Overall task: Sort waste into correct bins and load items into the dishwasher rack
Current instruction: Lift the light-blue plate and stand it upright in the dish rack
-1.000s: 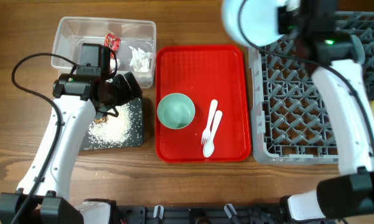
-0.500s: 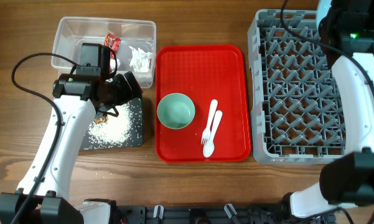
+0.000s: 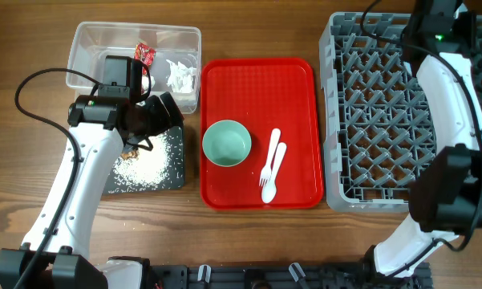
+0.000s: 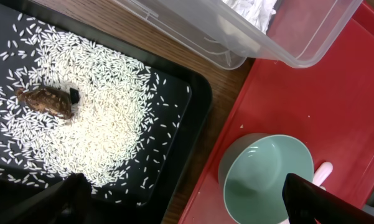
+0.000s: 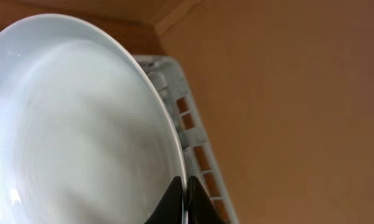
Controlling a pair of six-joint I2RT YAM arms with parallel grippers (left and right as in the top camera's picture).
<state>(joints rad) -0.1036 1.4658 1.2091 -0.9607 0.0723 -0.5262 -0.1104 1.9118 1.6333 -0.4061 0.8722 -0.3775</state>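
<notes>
- Wood-grain desk (image 3: 249,241) carries clear tub (image 3: 92,38), black tray (image 3: 178,183), red tray (image 3: 297,88), grey rack (image 3: 369,136).
- Left tool (image 4: 187,205) spread wide over the black tray's rice (image 4: 112,124).
- Right tool (image 5: 185,198) pinches light blue plate (image 5: 68,124) at its rim, tan wall (image 5: 286,93) behind.

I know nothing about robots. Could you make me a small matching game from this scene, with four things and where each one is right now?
Things
1. green bowl
2. red wrapper
3. rice crumbs
4. plate

Places
A. in the clear tub
B. pinched at its rim by the right gripper
C. on the red tray
D. on the black tray

Pairs: 1-C, 2-A, 3-D, 4-B
</notes>
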